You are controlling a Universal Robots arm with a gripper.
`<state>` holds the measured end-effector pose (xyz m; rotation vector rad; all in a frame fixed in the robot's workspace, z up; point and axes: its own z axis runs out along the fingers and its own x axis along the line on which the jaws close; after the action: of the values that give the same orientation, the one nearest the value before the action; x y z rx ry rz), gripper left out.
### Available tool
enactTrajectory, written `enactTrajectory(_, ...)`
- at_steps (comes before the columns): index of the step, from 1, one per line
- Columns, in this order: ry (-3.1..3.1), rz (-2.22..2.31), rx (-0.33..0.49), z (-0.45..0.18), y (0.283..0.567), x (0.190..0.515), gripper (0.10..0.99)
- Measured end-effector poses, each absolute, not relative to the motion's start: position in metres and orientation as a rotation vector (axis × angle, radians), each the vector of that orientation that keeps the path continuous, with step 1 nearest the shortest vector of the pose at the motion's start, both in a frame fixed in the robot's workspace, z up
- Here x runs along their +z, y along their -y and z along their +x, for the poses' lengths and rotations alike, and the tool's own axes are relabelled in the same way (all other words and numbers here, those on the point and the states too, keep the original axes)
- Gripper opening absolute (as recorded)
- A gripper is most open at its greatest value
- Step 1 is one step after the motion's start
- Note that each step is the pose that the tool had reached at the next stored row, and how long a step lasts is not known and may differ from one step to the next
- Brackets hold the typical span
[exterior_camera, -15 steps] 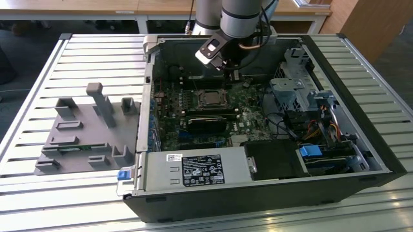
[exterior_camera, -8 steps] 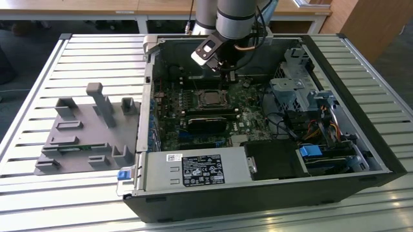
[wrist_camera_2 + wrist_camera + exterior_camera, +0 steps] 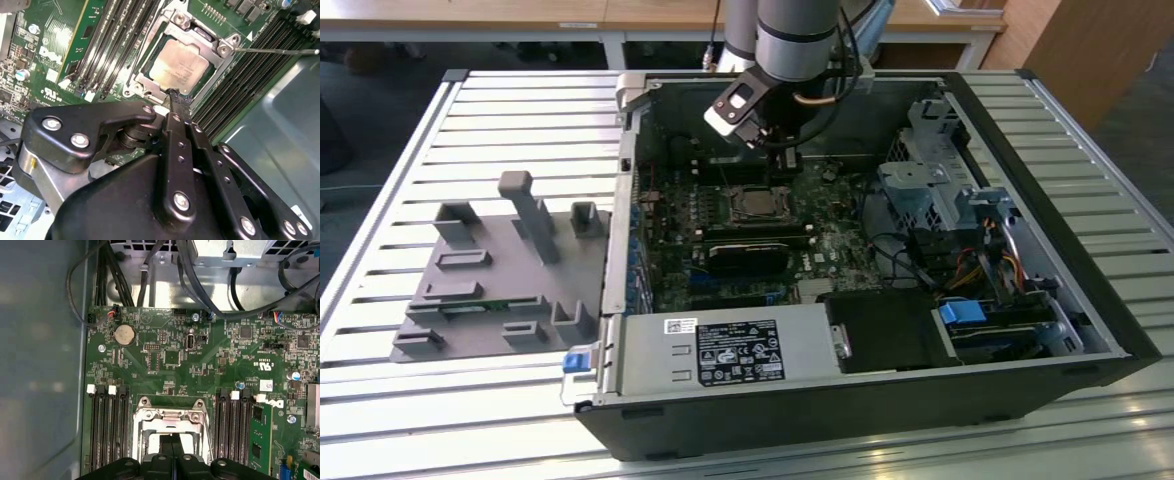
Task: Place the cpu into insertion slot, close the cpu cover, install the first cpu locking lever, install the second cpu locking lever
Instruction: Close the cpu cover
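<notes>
The cpu, a dull silver square, lies in the insertion slot on the green board inside the open computer case. The cpu cover lies flat around it as a silvery frame, and its edge also appears in the first wrist view. A thin metal locking lever juts from one corner of the socket out over the memory slots. My gripper is shut with nothing between its fingers, and its tip hovers at the socket's edge. In the exterior view the gripper hangs just behind the socket.
Memory slots flank the socket, with a green memory stick in one. Cable bundles hang by the case wall. A labelled silver box sits at the case front, a drive cage toward the exterior view's right, and a grey fixture plate toward its left.
</notes>
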<state>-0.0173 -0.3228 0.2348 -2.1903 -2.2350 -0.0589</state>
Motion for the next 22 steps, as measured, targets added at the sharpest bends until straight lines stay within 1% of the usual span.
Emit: enactTrajectory(22,2.235,-2.19,-0.059,-0.031,0.323,0.235,0.106)
